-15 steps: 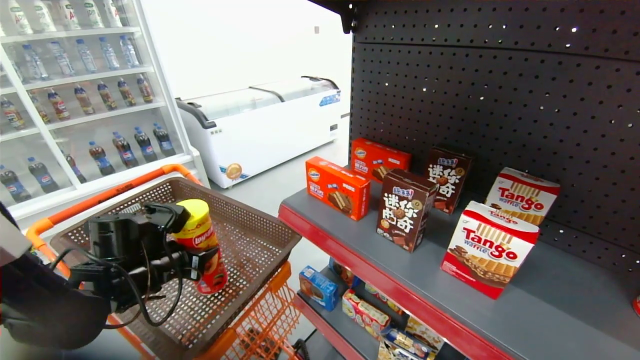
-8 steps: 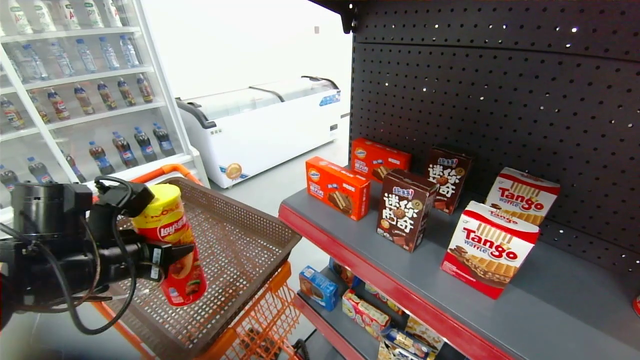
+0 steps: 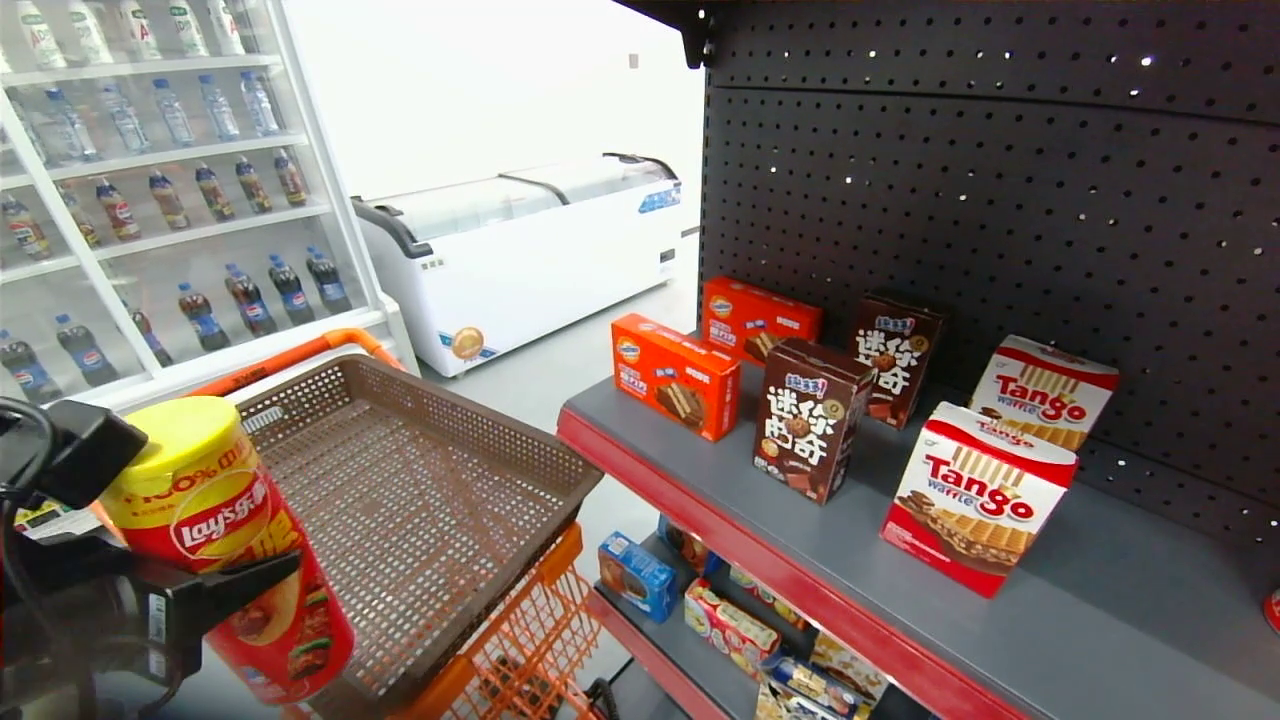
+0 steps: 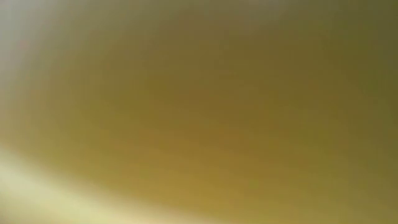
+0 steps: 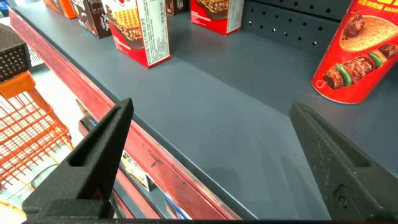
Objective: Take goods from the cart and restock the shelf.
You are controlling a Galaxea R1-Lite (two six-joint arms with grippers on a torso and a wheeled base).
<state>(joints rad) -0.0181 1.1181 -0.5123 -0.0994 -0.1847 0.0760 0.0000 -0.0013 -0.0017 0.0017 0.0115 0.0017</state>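
We have the left gripper (image 3: 200, 520) clamped across the chip can (image 3: 250, 610), one dark finger up by the yellow lid and the other across the red body. The can is clear of the brown cart basket (image 3: 420, 500), hanging just off its near left corner. Its long axis runs close to upright, lid on top and leaning a little toward our left.

On the other side, the right gripper (image 5: 211, 162) is spread wide with nothing in it, poised low over the grey deck of the shelf (image 5: 217, 106). Past it a second chip can (image 5: 357, 53) is standing on that deck.

From the held can, the shelf (image 3: 700, 470) lies off to our right and well apart, on the far side of the basket. The orange biscuit boxes (image 3: 675, 375), brown cookie boxes (image 3: 810, 420) and wafer boxes (image 3: 975, 500) are lined up along it in pairs. Bare deck shows along the front edge and to the right of the wafers.

By our reckoning the left arm carries this one across the basket to the right, can upright, base down onto open deck.
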